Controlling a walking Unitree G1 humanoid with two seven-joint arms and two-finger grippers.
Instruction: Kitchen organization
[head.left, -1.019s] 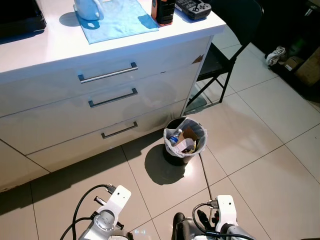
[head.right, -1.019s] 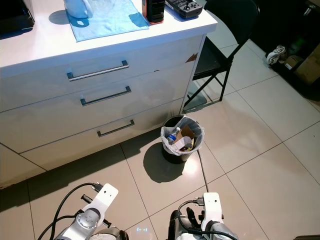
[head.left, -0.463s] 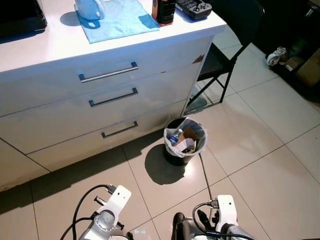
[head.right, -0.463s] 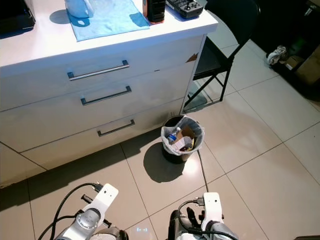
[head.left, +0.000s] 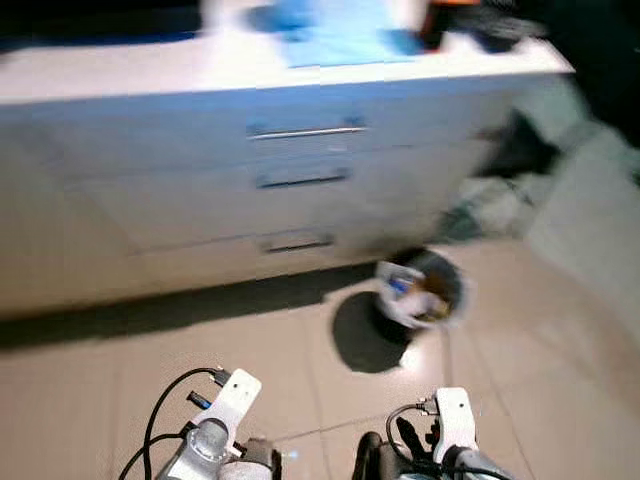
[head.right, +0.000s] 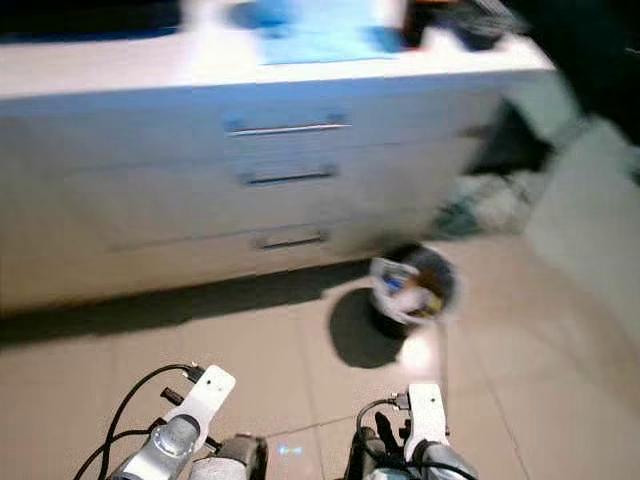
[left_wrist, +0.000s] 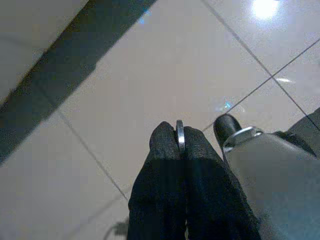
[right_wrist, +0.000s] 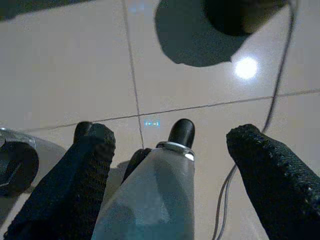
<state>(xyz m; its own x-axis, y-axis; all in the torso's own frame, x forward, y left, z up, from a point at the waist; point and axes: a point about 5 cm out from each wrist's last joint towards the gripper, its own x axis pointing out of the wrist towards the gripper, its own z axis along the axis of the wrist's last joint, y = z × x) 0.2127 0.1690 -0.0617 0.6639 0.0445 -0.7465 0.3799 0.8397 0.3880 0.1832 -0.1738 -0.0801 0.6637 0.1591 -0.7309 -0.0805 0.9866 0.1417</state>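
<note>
Item: white counter (head.left: 150, 80), 3 drawers (head.left: 300, 178) stacked on its front face, each with a bar handle; view blurred.
Item: blue cloth (head.left: 335, 40) on the counter top, near its front edge.
Item: waste bin (head.left: 422, 292), lined and holding scraps, on the tiled floor (head.right: 120, 380) just before the counter's right end.
Item: left gripper (left_wrist: 180, 145), hanging low over the floor, fingers pressed together with a thin metal ring between the tips.
Item: right gripper (right_wrist: 170, 150), hanging low over the floor, fingers spread wide, holding nothing.
Step, judged: a turn or walk along the counter. Done well, it ends square to the drawers with the picture steady before either arm lifts; the bin and the thin cable (right_wrist: 277, 85) on the floor want a wide berth.
</note>
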